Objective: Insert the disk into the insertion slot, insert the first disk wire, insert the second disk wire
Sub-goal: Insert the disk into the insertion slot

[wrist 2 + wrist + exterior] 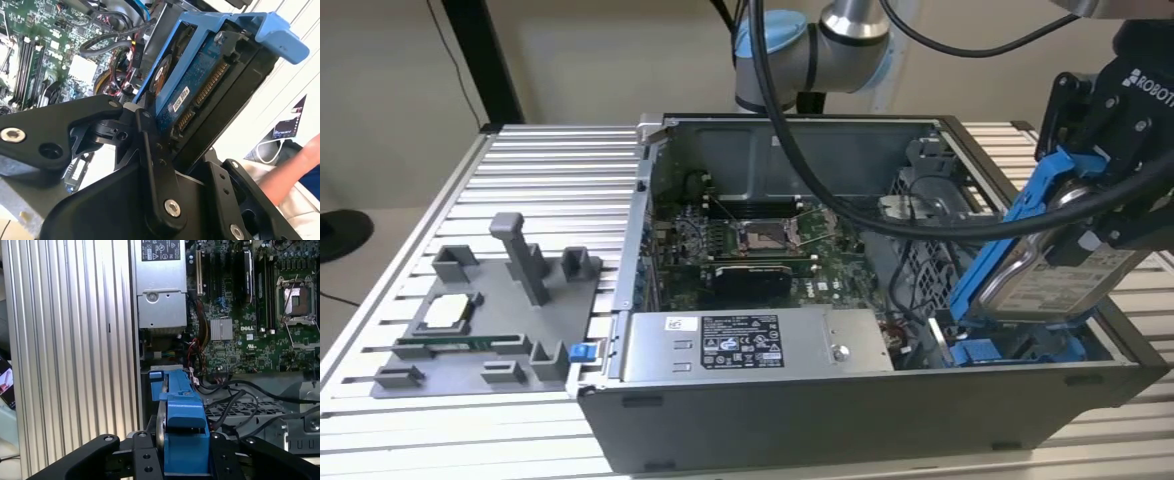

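My gripper (1101,215) is shut on the disk (1051,275), a silver drive with a white label clipped in a blue bracket. The disk stands steeply tilted at the case's front corner on the exterior view's right. Its lower end reaches down into the insertion slot (1021,348), a grey bay with blue tabs. In the second wrist view the disk (200,85) shows its circuit-board side and connector between my black fingers (150,150). The first wrist view looks along the blue bracket (182,427) toward the bay's perforated wall (260,412).
The open computer case (854,420) sits on a ribbed metal table (547,170). Inside are a grey power-supply box (747,345), the motherboard (747,240) and loose black cables (235,397). A grey fixture with posts (494,310) stands on the exterior view's left. A person's arm (300,165) is nearby.
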